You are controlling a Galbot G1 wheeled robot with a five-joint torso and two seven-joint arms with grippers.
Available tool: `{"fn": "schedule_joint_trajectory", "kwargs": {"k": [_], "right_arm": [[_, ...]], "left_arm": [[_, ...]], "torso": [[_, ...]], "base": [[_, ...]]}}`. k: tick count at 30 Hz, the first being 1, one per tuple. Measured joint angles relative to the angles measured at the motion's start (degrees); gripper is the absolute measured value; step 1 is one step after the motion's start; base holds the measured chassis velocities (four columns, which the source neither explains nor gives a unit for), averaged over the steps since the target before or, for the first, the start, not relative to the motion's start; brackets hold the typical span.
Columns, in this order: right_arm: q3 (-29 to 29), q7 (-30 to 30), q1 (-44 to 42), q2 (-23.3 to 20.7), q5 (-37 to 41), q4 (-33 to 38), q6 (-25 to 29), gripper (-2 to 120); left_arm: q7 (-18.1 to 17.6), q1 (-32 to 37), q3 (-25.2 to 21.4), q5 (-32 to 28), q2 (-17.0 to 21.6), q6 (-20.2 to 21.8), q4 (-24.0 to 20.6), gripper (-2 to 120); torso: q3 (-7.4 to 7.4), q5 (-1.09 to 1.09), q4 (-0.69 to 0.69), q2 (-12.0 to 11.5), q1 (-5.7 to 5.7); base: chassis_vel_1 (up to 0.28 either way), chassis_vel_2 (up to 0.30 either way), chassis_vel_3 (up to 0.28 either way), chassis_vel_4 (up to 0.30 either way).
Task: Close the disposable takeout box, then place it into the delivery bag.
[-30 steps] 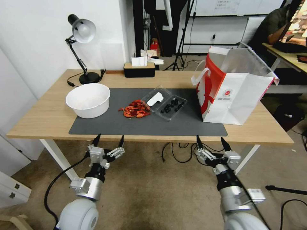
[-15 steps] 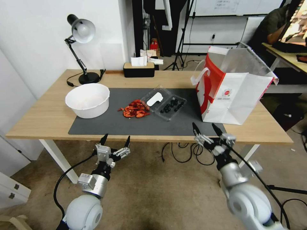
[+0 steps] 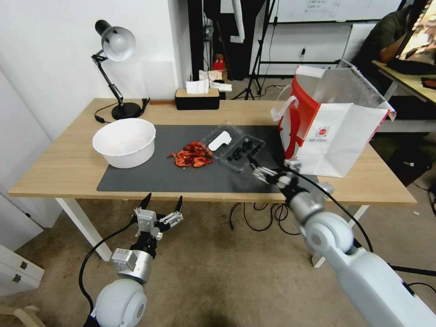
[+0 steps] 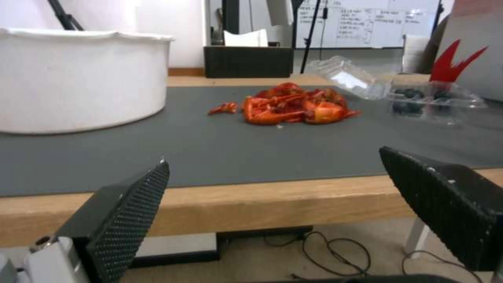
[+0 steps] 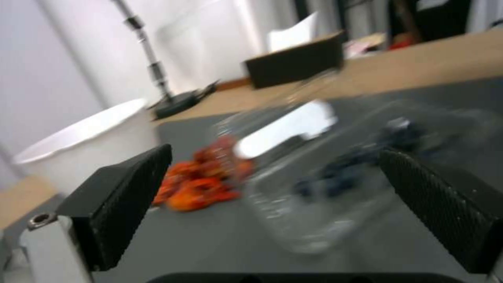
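Since a moment ago the right gripper point(image 3: 260, 169) has reached up over the table edge, its jaws spread wide, just at the 5 o'clock side of the disposable takeout box point(image 3: 234, 146). That box lies open on the grey mat point(image 3: 150, 179), lid flopped back, berries inside. It looks light, thin and bendy, so a soft push on the lid's free edge seems best. At 3 o'clock stands the delivery bag point(image 3: 334, 125). Below the table waits the left gripper point(image 3: 161, 207), jaws spread too.

Clear glossy plastic takeout box point(image 3: 234, 145); matt grey mat point(image 3: 181, 175).
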Motion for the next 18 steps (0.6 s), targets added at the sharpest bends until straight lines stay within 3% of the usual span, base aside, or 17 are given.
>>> {"fn": "schedule_joint_trajectory", "kwargs": {"k": [7,10,18], "right_arm": [[-6.3,1.7,4.6,2.0,6.1,-0.9,-2.9,100],[-8.4,5.1,6.4,3.6,10.7,-0.9,-4.6,100],[-8.0,10.1,5.9,4.1,16.3,0.3,-7.0,100]], "left_arm": [[-0.1,0.1,-0.4,0.1,-0.4,-0.1,0.5,100],[-0.2,0.2,-0.4,0.4,-0.7,-0.1,0.7,100],[-1.1,0.6,-0.4,1.2,-1.2,-0.3,0.6,100]], "torso": [[0.00,-0.01,-0.01,0.0,0.00],[0.00,-0.01,0.00,0.0,0.00],[0.00,0.00,-0.01,0.0,0.00]], "base": [[0.000,0.000,0.000,0.000],[0.000,0.000,0.000,0.000],[0.000,0.000,0.000,0.000]]}}
